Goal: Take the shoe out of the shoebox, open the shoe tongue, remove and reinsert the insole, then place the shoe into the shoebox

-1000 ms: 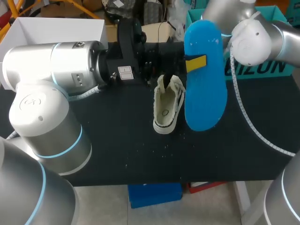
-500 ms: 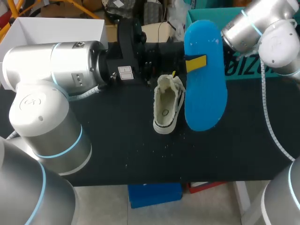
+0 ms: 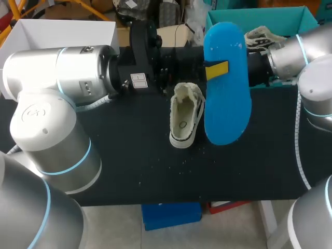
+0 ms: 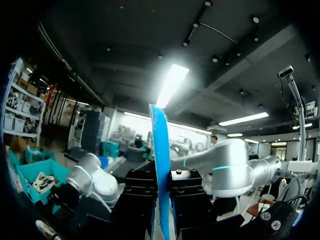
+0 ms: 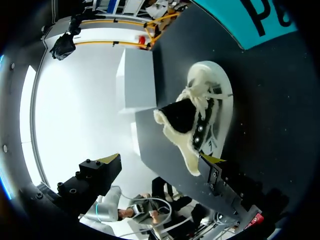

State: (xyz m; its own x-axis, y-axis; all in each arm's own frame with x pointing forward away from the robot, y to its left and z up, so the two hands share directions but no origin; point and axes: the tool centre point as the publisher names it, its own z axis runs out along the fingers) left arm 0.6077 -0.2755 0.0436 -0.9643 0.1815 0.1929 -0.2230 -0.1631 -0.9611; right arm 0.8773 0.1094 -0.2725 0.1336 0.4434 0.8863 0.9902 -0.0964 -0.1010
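**Blue insole point(image 3: 226, 104) stays up, right arm point(image 3: 290, 52) is lower by the shoebox point(image 3: 290, 15)**

Compared with one second ago, only the right arm has moved. Its big white joint was high over the front of the shoebox; now the arm lies low and level, just in front of the shoebox. The yellow fingertip seen at the shoe's tongue half a second ago does not show any more in the head view. Shoe, insole and left arm point(image 3: 78, 67) keep their places.

The shoe point(image 3: 185, 115) lies on the black table point(image 3: 129, 155), outside the shoebox, to its left and nearer to the robot. Its long axis runs from the robot's side to the far side. The heel opening is toward the robot, the toe toward the shoebox's end of the table, and the tongue stands up. The insole is between the shoe and the shoebox, its long axis about parallel to the shoe's.

The left gripper point(image 3: 217, 70) clamps the insole, one yellow tip flat on the blue face. The right gripper point(image 5: 160, 160) has its fingers wide apart, holding nothing, with the shoe ahead of them. A second shoe point(image 3: 262, 36) lies inside the shoebox.
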